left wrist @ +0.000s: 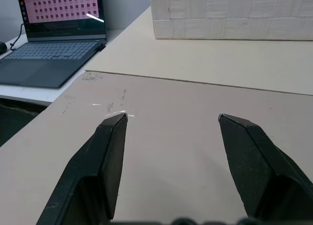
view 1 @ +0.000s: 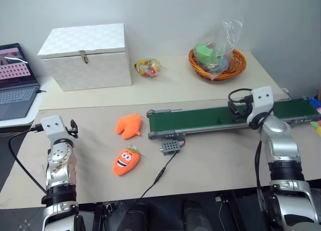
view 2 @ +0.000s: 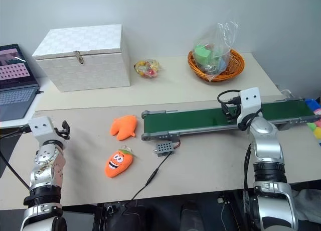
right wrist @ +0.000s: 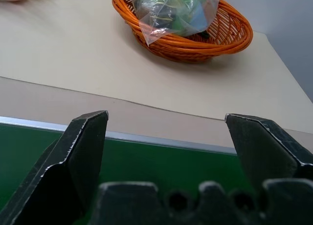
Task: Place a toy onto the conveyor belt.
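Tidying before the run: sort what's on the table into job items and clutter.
Job: carrot toy; belt with its control box.

Clutter: plain orange plush; white box; candy bag; basket holding a plastic bag; laptop.

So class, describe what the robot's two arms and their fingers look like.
Both arms are silver-grey metal with black joint bands. A white box with two dark dots caps each wrist, with black cables attached. The left gripper and right gripper each have two black, wedge-shaped fingers.
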Action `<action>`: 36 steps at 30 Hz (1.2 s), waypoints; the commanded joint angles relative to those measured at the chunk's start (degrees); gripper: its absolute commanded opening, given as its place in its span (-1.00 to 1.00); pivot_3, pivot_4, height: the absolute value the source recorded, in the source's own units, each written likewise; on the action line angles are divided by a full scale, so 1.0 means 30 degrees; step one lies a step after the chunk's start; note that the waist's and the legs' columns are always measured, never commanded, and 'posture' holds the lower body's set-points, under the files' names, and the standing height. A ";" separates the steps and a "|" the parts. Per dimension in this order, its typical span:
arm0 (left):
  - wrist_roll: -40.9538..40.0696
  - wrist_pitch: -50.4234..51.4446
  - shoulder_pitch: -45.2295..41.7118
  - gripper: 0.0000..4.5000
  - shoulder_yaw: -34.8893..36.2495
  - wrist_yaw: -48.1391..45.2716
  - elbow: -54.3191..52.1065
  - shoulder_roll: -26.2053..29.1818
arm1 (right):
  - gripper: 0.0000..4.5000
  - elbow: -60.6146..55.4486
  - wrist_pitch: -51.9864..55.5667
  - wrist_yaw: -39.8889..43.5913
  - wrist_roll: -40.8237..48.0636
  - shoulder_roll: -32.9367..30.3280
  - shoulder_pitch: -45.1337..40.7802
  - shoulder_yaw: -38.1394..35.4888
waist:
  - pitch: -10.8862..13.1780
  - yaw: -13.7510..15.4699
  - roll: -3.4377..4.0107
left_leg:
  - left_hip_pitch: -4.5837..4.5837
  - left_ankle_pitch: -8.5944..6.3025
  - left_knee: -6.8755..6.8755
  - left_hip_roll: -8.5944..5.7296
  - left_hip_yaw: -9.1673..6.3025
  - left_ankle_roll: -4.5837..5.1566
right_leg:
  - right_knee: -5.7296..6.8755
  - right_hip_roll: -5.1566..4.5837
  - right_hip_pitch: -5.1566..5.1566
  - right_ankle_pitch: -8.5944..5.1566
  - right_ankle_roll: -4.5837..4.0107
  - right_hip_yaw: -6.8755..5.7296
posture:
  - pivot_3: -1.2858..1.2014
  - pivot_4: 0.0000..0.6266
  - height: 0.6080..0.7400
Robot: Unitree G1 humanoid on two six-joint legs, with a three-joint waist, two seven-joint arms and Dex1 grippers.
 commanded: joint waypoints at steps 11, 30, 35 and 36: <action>0.0196 -0.0518 -0.0262 0.41 -0.0608 -0.0491 -0.0516 -0.0178 | 1.00 -1.6221 0.4563 1.3469 1.2021 -0.3801 0.3314 0.2419 | 0.0001 0.0071 -0.0093 | 0.0078 -0.0025 0.0028 0.0027 -0.0040 0.0036 | -0.0121 0.0023 0.0170 0.0024 0.0026 -0.0048 | 0.03 -0.52 1.00; -0.8892 0.8742 0.4880 0.41 -0.0852 -0.8426 -1.2650 0.1519 | 1.00 -1.5416 0.3603 1.4725 0.9097 -0.4834 0.4763 0.3957 | 0.0011 0.0039 -0.0092 | 0.0068 -0.0032 0.0006 0.0043 -0.0037 0.0039 | -0.0126 0.0023 0.0137 0.0028 0.0028 -0.0053 | 0.03 -0.52 1.00; -1.0377 1.0015 0.6177 0.41 -0.0489 -0.9600 -1.5137 0.3009 | 1.00 -1.5551 0.3368 1.4815 0.8271 -0.4897 0.5085 0.4474 | 0.0016 0.0055 -0.0037 | 0.0092 -0.0030 0.0005 0.0054 -0.0022 0.0036 | -0.0114 0.0021 0.0155 0.0022 0.0025 -0.0032 | 0.03 -0.52 1.00; -1.0393 1.0082 0.6262 0.41 -0.0494 -0.9629 -1.5272 0.3144 | 1.00 -1.5570 0.3385 1.4811 0.8264 -0.4866 0.5082 0.4475 | 0.0016 0.0064 -0.0038 | 0.0092 -0.0030 0.0005 0.0055 -0.0023 0.0036 | -0.0113 0.0021 0.0156 0.0021 0.0026 -0.0032 | 0.03 -0.52 1.00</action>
